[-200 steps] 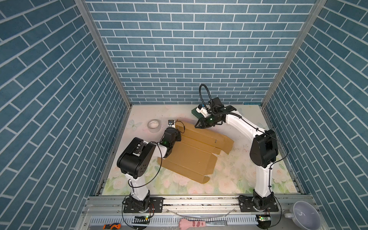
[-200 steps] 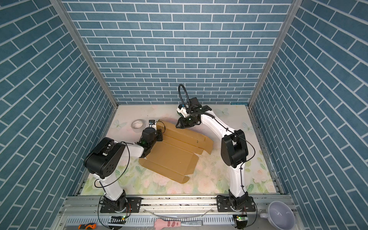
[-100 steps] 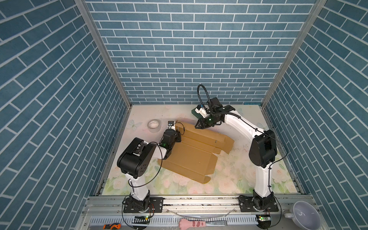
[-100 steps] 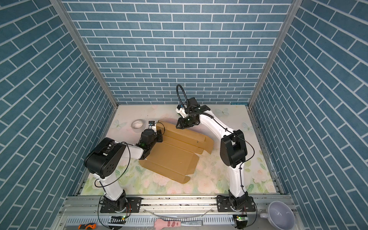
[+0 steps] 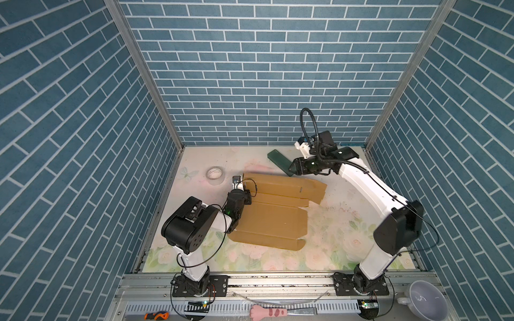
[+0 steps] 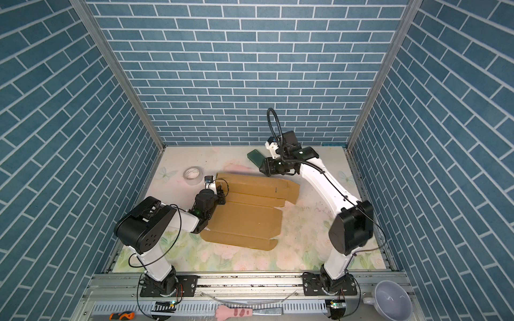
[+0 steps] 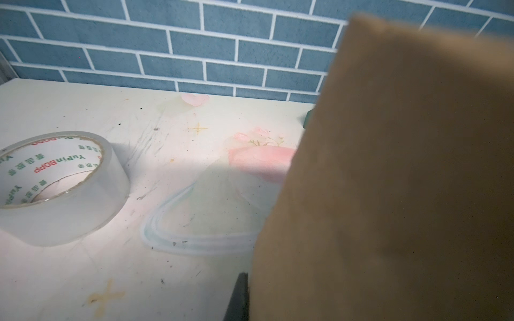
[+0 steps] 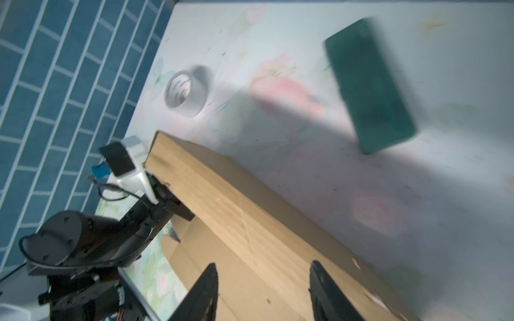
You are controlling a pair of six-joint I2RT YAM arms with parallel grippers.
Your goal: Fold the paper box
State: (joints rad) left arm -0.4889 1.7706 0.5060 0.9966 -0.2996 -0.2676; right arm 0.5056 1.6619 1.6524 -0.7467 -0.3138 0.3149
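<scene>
The paper box point(image 5: 274, 214) point(image 6: 244, 216) is a brown cardboard sheet lying mostly flat mid-table in both top views. My left gripper point(image 5: 247, 191) point(image 6: 221, 195) is at its far left corner, shut on the edge of the far flap, which is tilted up there. In the left wrist view the cardboard point(image 7: 403, 180) fills the near side, with one dark finger point(image 7: 239, 297) pressed against it. My right gripper point(image 5: 291, 169) point(image 8: 263, 264) hovers open over the far flap point(image 8: 250, 222) with nothing between its fingers.
A dark green flat block point(image 5: 279, 162) point(image 8: 367, 83) lies on the table just beyond the right gripper's fingertips. A clear tape roll point(image 5: 214, 174) point(image 7: 55, 180) stands at the far left, close to the left gripper. Brick walls close in three sides.
The right gripper's jaws have opened wider and the green block now lies apart from them. The left gripper has closed on the flap's edge. The left arm hasn't moved much, but the right gripper has risen and shifted to the right.
</scene>
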